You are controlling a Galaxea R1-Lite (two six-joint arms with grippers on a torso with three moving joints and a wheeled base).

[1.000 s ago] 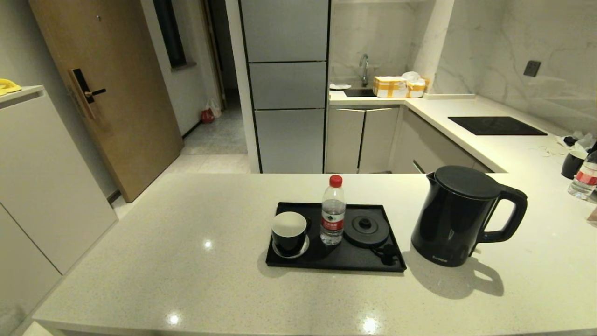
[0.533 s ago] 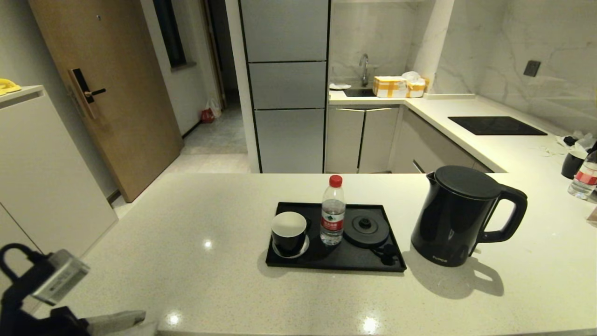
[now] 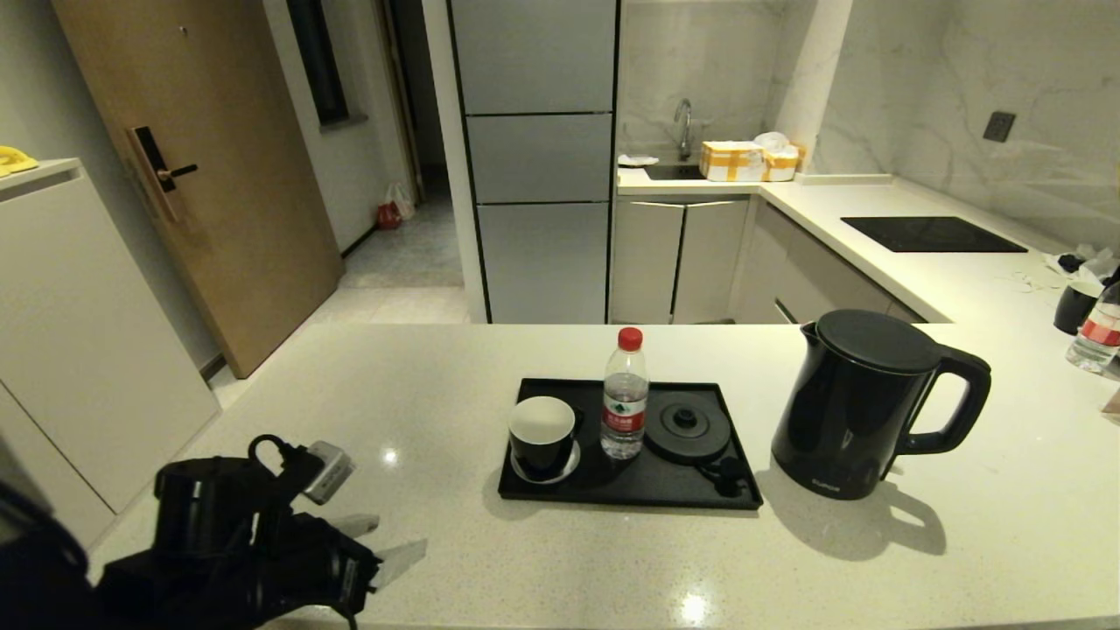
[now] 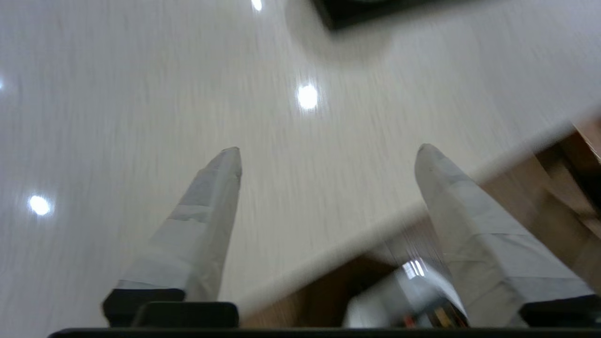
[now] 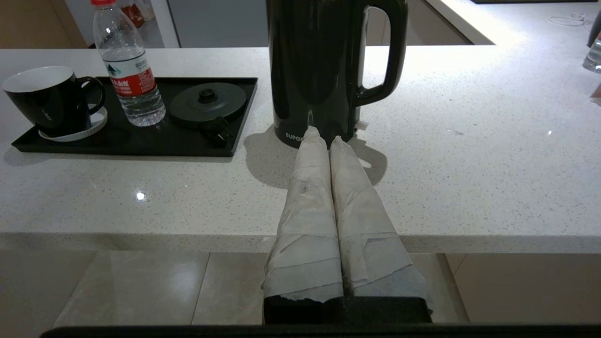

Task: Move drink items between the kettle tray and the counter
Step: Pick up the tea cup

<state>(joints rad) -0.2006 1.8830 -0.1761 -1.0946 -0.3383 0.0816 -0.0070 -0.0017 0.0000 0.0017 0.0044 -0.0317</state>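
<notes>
The black kettle tray lies mid-counter with its round base disc bare. On it stand a black mug on a white saucer and a red-capped water bottle. The tall black kettle stands on the counter right of the tray. My left gripper hovers open over the counter's near left edge, far from the tray. My right gripper, shut and empty, is parked before the counter's front edge, facing the kettle.
A second mug and bottle stand at the far right of the side counter, near a cooktop. A sink with boxes lies behind. The counter drops off at its near edge.
My left arm has come down from the lower left corner and moved right and forward over the counter's near edge. The tray, mug, bottle and kettle have not moved.
</notes>
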